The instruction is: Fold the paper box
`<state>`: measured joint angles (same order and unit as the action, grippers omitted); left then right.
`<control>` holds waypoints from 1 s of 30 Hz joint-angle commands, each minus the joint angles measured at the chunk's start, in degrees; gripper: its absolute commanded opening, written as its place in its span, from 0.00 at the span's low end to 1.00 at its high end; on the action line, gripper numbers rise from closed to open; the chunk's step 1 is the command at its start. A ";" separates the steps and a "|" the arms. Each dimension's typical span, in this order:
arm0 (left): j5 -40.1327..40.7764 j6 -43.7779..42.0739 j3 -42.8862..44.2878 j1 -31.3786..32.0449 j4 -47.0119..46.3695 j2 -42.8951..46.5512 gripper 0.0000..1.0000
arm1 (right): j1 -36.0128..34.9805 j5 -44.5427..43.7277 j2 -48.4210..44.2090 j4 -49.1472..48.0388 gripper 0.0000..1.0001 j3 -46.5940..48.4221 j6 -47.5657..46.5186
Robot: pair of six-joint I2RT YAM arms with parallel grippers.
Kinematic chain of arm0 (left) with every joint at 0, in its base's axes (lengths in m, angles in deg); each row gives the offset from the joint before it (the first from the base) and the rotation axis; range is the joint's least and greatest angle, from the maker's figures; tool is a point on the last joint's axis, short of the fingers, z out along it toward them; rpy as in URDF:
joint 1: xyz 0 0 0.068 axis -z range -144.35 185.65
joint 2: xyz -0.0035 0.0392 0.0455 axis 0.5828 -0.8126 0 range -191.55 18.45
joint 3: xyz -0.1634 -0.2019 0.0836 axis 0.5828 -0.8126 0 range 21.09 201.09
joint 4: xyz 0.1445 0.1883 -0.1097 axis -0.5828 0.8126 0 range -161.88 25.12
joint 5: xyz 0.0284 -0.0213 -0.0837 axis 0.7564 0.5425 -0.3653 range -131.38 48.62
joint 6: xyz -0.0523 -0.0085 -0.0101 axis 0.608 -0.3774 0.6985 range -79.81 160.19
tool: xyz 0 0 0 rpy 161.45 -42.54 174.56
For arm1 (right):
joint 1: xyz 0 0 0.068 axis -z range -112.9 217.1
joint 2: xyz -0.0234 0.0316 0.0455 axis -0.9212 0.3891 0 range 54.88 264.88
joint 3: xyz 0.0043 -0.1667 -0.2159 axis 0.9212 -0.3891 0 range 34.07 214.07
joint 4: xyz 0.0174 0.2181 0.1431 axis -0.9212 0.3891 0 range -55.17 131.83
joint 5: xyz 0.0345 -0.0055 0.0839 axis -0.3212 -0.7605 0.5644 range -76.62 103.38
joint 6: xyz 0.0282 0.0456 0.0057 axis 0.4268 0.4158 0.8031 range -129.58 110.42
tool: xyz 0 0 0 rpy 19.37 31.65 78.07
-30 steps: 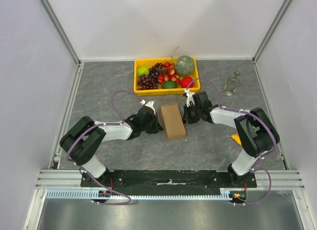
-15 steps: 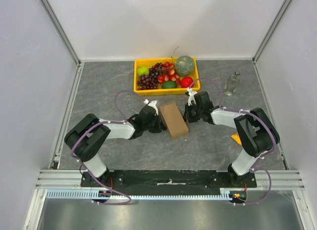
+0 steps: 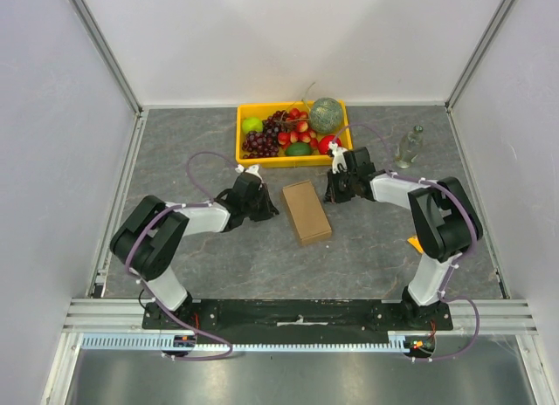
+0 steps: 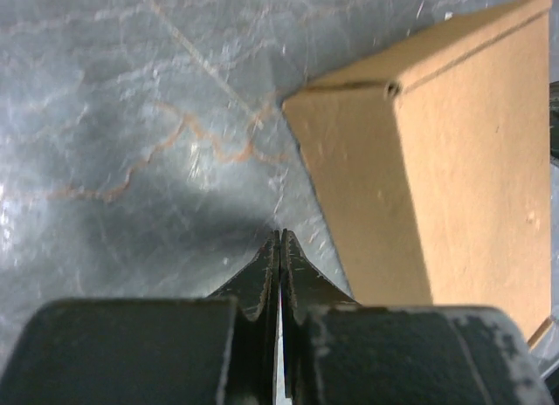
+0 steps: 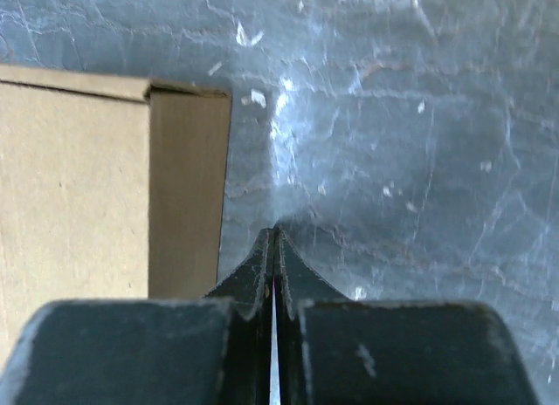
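The paper box [image 3: 306, 211] is a small closed brown cardboard box lying flat on the grey table, slightly askew, between the two arms. My left gripper [image 3: 265, 212] is shut and empty, resting low on the table a short gap left of the box [image 4: 437, 169]; its tips [image 4: 281, 236] point at bare table. My right gripper [image 3: 331, 195] is also shut and empty, just off the box's far right corner. In the right wrist view the box [image 5: 96, 195] fills the left side, apart from the gripper [image 5: 274, 230].
A yellow crate [image 3: 246, 149] full of fruit stands behind the box, close to the right gripper. A clear bottle [image 3: 408, 146] stands at the back right. A small orange object [image 3: 416, 243] lies by the right arm's base link. White walls enclose the table.
The box was turned slightly and now lies free. My left gripper has drawn back to the left, away from the box. The right gripper shifted a little toward the crate.
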<state>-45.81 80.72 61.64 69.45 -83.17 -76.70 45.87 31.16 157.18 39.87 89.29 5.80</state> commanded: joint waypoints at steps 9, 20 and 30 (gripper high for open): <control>-0.84 -2.92 10.16 -1.11 1.98 -8.99 0.02 | -0.30 9.81 5.80 -1.78 0.00 7.00 -1.32; -2.61 -0.90 10.07 2.67 -1.37 -11.72 0.02 | -6.27 10.08 5.81 -1.78 0.00 5.25 -0.53; 2.75 1.04 0.94 4.17 -0.40 -6.90 0.02 | -6.99 -0.20 -2.71 0.85 0.00 -2.48 0.36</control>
<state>-41.37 79.83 68.20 71.44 -88.07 -84.44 40.80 31.05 157.66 38.86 89.44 4.79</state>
